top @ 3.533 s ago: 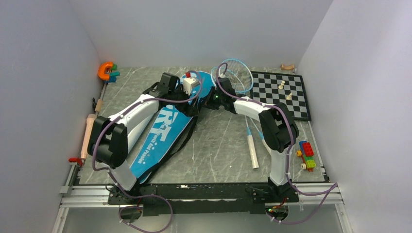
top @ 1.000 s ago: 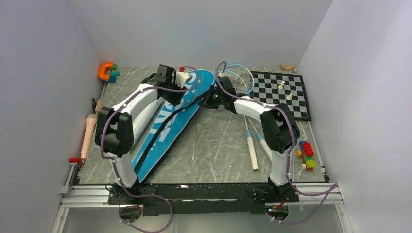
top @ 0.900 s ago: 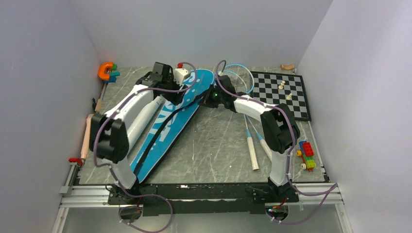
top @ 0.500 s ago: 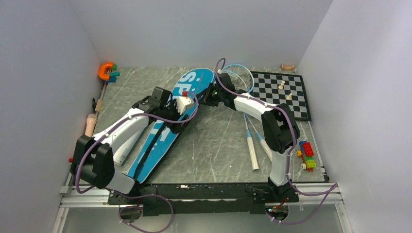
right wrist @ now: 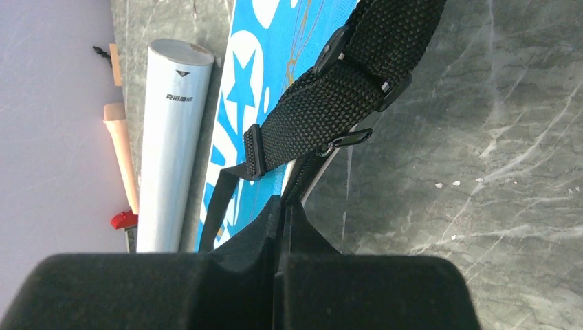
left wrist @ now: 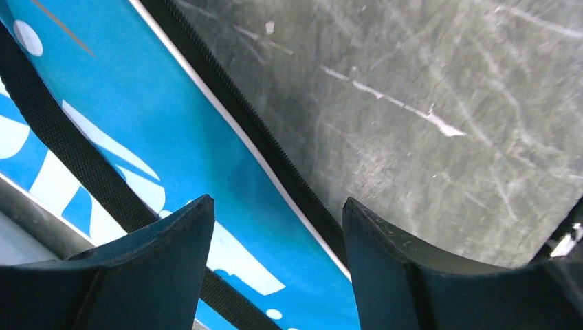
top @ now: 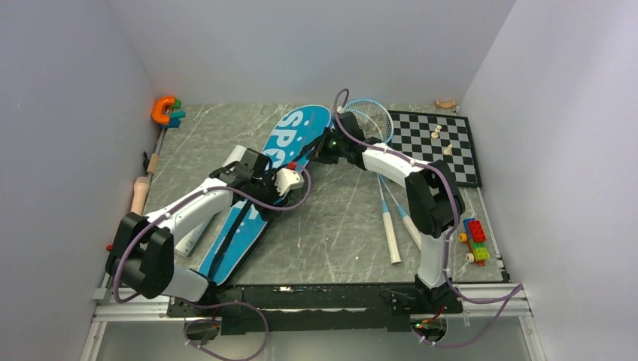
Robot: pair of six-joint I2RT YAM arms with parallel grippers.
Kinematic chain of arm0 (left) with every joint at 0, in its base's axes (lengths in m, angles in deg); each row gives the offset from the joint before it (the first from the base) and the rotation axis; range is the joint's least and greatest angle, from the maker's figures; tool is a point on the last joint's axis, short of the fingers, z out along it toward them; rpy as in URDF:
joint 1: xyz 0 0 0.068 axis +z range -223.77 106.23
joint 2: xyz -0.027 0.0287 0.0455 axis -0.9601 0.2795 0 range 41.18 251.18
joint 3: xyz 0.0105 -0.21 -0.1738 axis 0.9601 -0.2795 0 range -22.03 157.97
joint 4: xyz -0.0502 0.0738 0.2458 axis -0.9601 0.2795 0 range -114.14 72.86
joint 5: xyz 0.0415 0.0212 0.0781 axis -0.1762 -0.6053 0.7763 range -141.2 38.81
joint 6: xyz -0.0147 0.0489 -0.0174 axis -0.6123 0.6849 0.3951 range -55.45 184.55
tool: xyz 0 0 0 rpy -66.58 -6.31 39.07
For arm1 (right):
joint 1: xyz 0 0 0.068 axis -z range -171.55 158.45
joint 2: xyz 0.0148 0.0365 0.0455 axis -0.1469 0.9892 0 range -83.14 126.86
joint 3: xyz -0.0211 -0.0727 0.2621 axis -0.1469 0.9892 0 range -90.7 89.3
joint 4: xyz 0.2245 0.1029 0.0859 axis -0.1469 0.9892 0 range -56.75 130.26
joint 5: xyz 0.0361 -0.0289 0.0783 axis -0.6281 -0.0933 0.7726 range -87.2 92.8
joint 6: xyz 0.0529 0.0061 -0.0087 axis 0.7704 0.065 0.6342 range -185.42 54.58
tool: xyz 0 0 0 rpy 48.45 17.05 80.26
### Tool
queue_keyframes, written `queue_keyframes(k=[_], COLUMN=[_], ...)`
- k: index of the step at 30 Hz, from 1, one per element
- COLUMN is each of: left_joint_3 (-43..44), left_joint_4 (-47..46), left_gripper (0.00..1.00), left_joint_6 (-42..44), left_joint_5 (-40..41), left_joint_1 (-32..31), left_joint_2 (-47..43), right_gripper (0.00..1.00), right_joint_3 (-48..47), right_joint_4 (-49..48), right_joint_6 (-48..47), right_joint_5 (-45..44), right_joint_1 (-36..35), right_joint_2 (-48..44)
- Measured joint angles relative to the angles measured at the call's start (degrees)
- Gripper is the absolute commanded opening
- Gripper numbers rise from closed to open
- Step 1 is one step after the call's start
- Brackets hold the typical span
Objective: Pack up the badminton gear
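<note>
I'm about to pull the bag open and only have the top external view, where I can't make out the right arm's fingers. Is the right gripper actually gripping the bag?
Observer: Yes. The right gripper is shut, the blue SPORT bag's zippered edge running in between its fingers.
Operator: Is it on the zipper pull?
Observer: No, the metal zipper pull hangs free beside the black strap, beyond the fingertips.
Operator: And the left gripper?
Observer: The left gripper is open and empty, over the bag's zipper.
</note>
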Motion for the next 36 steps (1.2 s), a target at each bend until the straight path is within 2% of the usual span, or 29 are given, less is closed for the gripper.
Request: queue_keyframes(k=[5, 11, 14, 22, 28, 29, 35, 36], left_joint_3=[-1.7, -2.05, -2.05, -2.05, -1.9, -1.73, 0.87, 1.55], left_joint_4=[-1.27, -2.62, -3.08, -5.86, -6.64, -6.62, -5.01, -4.79], left_gripper=[0.7, 0.62, 0.5, 0.01, 0.0, 0.0, 0.0, 0.0], left_joint_6=[1.46, 1.51, 1.46, -0.09, -1.88, -2.21, -6.19, -6.91], left_joint_5=[4.63, 7.8, 9.11, 15.41, 18.1, 18.38, 18.99, 18.69], left_joint_1=[-0.33, -0.48, -0.55, -1.86, -2.25, -2.27, -1.49, -0.96], left_joint_2=[0.04, 0.37, 0.66, 3.23, 4.04, 4.04, 4.0, 3.98], right_gripper=[0.0, 0.0, 0.0, 0.0, 0.0, 0.03, 0.56, 0.6], right_joint_3=[0.0, 0.0, 0.0, 0.0, 0.0, 0.0, -0.33, -0.35], right_joint_4=[0.13, 0.15, 0.13, 0.13, 0.13, 0.13, 0.87, 0.92], right_joint_6=[-0.17, -0.2, -0.2, -0.2, -0.42, -0.52, -1.79, -2.05], right_joint_5=[0.0, -0.04, -0.15, -0.48, -0.44, -0.44, 0.66, 0.83], right_joint_1=[0.0, 0.0, 0.0, 0.22, 0.22, 0.24, 1.05, 1.27], right_joint_2=[-0.02, -0.39, -0.76, -0.85, -0.85, -0.85, -0.85, -0.85])
